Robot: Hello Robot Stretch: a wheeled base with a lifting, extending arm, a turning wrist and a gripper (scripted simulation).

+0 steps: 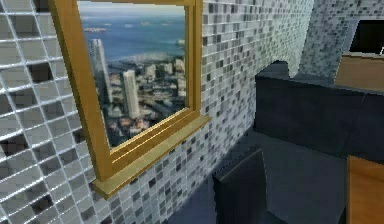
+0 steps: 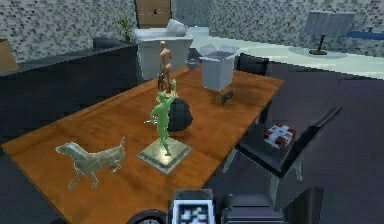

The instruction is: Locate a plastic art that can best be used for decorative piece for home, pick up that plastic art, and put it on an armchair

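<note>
Ahead, gold-framed window [image 1: 140, 75], sideways, green statuette [image 2: 163, 118] on table [image 2: 95, 128]

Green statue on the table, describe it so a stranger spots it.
Find the wooden table. Near its closest edge, right of the grey dog figure, stands the green statue on a flat square base. Nothing else on the table is bright green.

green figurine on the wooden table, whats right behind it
A dark rounded lump on the table, partly covered by the green figurine, so what it is cannot be told. Farther back stands a tan jointed figure.
</note>
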